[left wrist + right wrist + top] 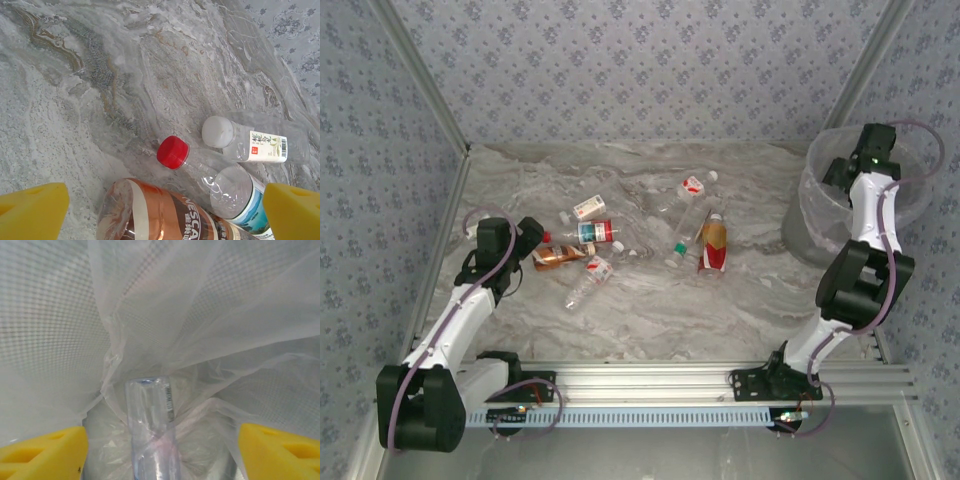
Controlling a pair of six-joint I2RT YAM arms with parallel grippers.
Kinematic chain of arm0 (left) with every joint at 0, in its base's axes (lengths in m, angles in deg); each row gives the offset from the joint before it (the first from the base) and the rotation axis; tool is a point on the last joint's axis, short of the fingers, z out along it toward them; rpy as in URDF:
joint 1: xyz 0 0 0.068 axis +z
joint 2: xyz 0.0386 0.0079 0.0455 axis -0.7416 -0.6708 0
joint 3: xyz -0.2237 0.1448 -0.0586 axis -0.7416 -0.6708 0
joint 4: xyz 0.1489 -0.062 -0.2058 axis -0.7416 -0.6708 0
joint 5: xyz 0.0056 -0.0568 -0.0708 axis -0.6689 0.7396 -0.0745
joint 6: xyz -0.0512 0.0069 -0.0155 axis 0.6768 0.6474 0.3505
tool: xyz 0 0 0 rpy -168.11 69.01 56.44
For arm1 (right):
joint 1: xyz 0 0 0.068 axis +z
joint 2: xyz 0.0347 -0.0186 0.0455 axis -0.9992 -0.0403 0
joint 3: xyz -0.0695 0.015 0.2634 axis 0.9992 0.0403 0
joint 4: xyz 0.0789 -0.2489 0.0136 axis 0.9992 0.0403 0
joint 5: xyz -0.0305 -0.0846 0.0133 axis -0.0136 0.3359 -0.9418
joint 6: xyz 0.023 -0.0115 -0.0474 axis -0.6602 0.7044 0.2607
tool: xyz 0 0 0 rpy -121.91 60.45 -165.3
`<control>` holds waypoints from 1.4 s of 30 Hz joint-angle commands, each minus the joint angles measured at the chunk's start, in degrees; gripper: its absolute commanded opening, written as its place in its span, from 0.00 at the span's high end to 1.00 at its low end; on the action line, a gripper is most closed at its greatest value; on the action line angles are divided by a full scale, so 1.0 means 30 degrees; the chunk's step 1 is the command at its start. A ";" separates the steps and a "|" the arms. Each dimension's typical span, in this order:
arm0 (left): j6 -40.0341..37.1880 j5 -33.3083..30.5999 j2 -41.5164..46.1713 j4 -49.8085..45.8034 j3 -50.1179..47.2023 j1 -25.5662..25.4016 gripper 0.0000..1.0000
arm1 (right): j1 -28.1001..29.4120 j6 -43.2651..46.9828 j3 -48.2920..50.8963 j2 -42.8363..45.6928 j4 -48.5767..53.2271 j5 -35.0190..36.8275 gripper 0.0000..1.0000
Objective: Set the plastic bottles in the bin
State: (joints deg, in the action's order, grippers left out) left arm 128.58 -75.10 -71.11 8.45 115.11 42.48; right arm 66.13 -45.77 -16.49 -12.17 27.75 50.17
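Several plastic bottles lie in the middle of the marble table. Among them are a copper-brown bottle [557, 257], an orange-red one [713, 245] and clear ones with red-and-white labels [595, 232]. My left gripper [528, 240] hangs open just left of the copper-brown bottle [165, 215], whose base lies between its yellow fingers [32, 212]. Beyond it lie a red-capped clear bottle [172, 151] and a white-capped one [217, 131]. My right gripper [850, 172] is open over the bin [800, 215]. A clear bottle [150, 430] stands free between its fingers [280, 450], inside the bin's thin liner [200, 300].
Patterned walls close the table [650, 320] at the back and both sides. An aluminium rail [650, 378] with the arm bases runs along the near edge. The bin stands in the far right corner.
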 commanded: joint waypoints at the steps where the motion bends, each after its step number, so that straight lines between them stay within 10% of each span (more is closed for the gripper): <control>1: -0.0116 -0.0368 0.0032 -0.0257 0.0273 -0.0109 0.01 | 0.0342 -0.0522 0.0147 0.1943 -0.0135 0.0776 0.17; 25: -0.2610 0.0963 0.0272 -0.6758 0.2818 -0.1043 0.01 | 0.4688 -0.3210 0.6329 1.0634 -0.3945 -0.1739 0.00; 42: -0.5076 -0.1268 0.0872 -0.8128 0.1899 -1.0392 0.01 | 0.7459 -0.4228 1.0983 1.3923 -0.6974 -0.3795 0.00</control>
State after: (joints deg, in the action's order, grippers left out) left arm 115.46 -76.69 -68.51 -16.90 122.34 14.51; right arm 86.83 -56.88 15.40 28.75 8.53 39.57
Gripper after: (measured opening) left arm 0.994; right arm 0.999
